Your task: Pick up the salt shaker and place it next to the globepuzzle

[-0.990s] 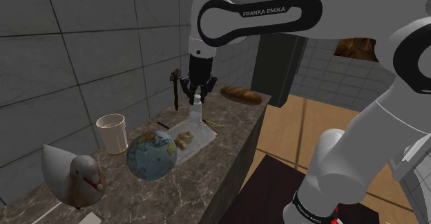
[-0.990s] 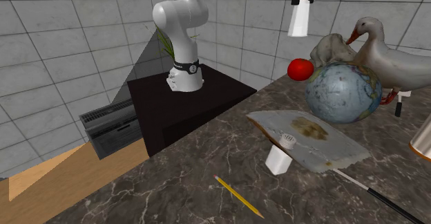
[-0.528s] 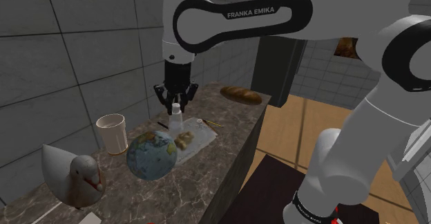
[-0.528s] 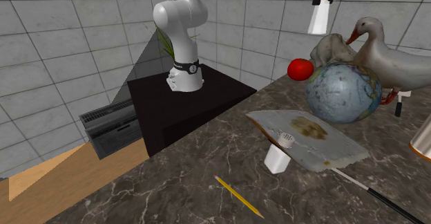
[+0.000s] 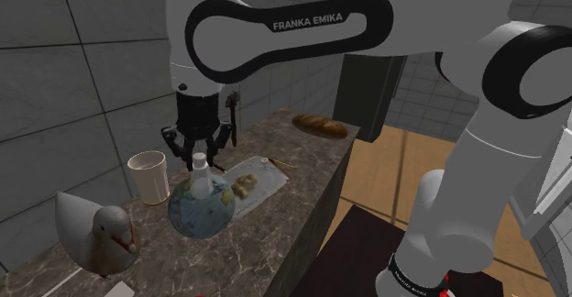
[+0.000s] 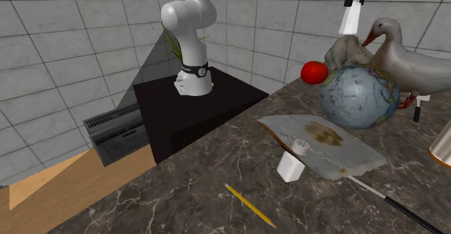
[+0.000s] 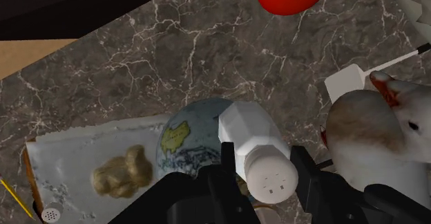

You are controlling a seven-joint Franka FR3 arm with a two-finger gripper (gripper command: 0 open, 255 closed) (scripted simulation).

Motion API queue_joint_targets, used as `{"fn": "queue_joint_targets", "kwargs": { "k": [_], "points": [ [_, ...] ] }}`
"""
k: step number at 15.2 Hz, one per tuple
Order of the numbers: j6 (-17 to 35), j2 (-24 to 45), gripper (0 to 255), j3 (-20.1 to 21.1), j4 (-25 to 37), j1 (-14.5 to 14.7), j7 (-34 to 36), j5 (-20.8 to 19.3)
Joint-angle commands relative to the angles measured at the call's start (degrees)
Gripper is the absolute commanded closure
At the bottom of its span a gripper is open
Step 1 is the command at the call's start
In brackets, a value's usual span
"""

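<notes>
**End effector (image 7: 266, 162) clamped on the salt shaker (image 7: 254, 146) above the globe puzzle (image 5: 202, 205)**

The white salt shaker is held upright between the two black fingers, gripped just below its perforated cap, with its body hanging free underneath. Directly beneath the end effector sits the globe puzzle on the dark marbled table (image 5: 307, 162), so bare surface is not yet under the load. The salt shaker is judged light and rigid, with smooth faceted sides that may slip. A firm hold near the cap is advised, and the narrow base could tip when set down.

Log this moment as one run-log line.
phase: carry | claw: shut on salt shaker | position: in air over globe | placed: not yet
</notes>
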Motion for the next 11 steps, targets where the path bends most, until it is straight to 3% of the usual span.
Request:
{"fn": "queue_joint_targets", "kwargs": {
  "k": [1,11],
  "points": [
    [1.27,0.38,255,0.34,-0.85,0.27,0.62,-0.09],
    [8.86,1.29,255,0.49,-7.56,0.38,0.50,-0.20]
  ]
}}
